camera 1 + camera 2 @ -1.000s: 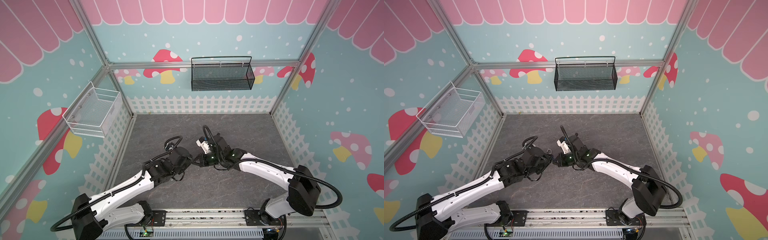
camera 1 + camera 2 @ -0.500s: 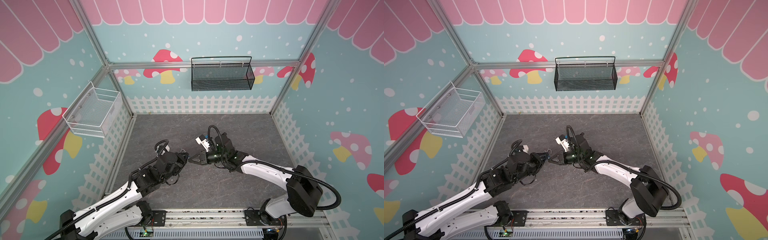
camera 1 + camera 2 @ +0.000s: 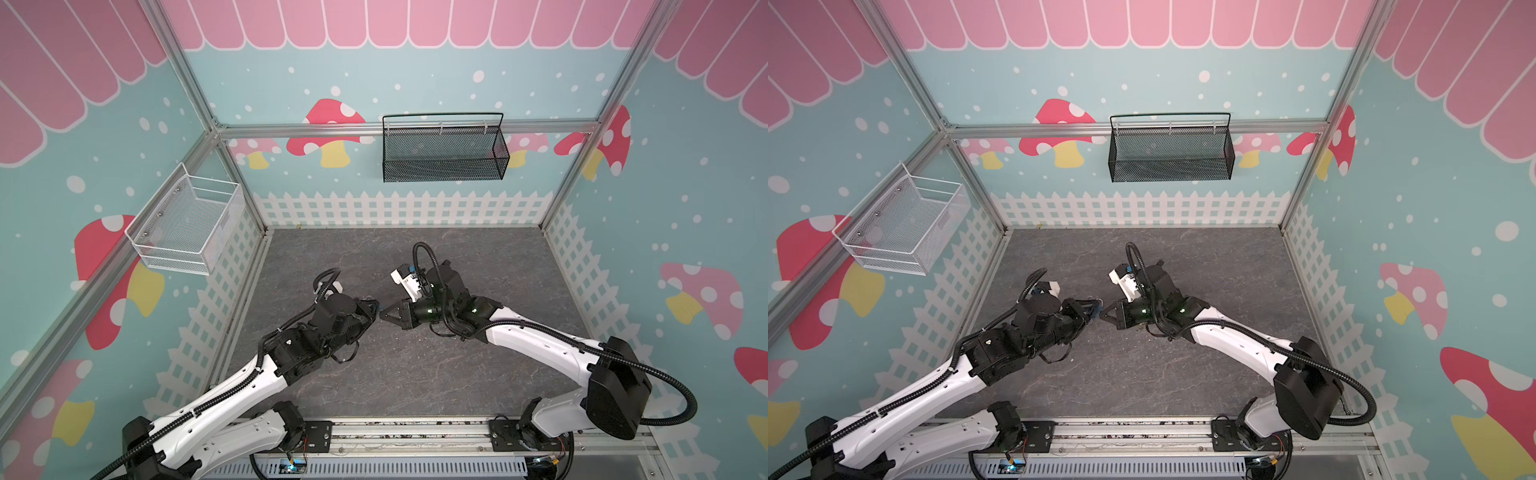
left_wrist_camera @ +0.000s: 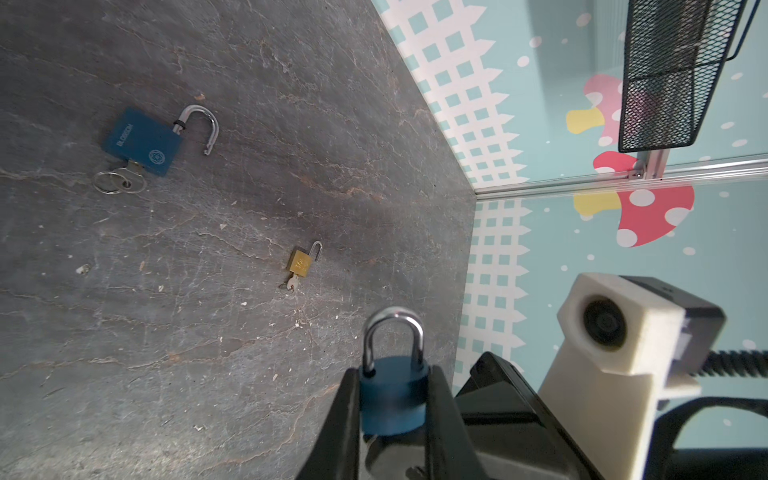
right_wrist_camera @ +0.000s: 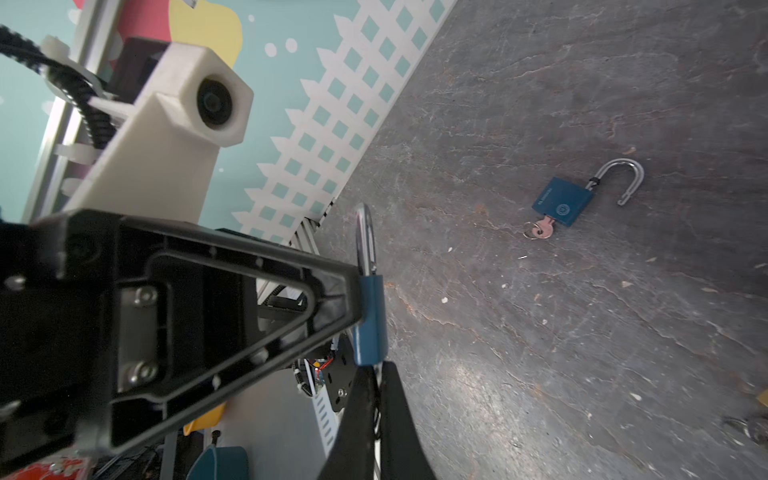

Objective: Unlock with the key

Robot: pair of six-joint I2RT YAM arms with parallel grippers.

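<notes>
Holding steady is the whole job on my left: my left gripper (image 4: 392,372) pinches the round blue lock (image 4: 392,401) by its body, lifted off the table (image 4: 208,332) near its middle, with the shackle (image 4: 394,312) shut and pointing away from me. Tip to tip with it, my right gripper (image 5: 376,374) is pressed together right under the lock's body. The key I judge it to carry is hidden, so I cannot confirm it. To do this well I would hold both grippers in one line, turn only the right one about the keyway, and let the left resist without squeezing harder. For room, the fence wall (image 3: 216,299) stands well clear on the left. The square lock (image 5: 563,205) and brass lock (image 4: 300,262), both already open, lie on the table well apart from my tips. Bare table lies to the right.
</notes>
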